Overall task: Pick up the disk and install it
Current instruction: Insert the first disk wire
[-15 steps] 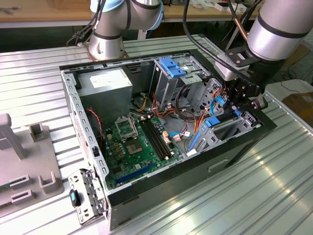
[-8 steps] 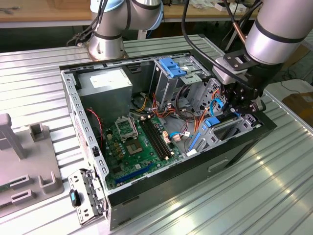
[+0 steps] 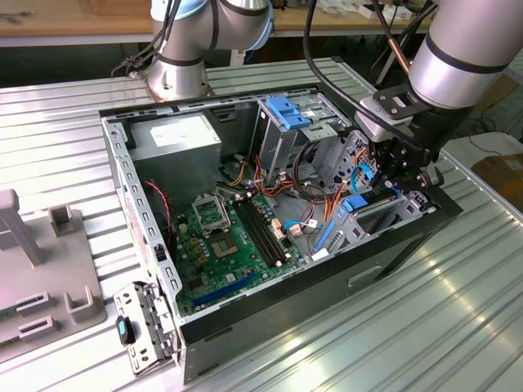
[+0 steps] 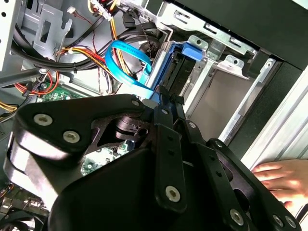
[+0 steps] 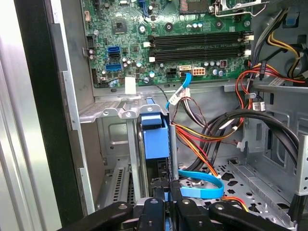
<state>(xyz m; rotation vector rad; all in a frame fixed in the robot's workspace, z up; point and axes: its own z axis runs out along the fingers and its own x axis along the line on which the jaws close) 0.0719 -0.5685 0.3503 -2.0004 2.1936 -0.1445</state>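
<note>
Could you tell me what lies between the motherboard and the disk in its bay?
In the first wrist view, a metal bracket edge and a loose bundle of wires lie between the motherboard and the blue-railed disk.

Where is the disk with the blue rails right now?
The disk stands on edge in the metal bay beside the motherboard, at the case's near corner on the exterior view's right, directly under the gripper.
</note>
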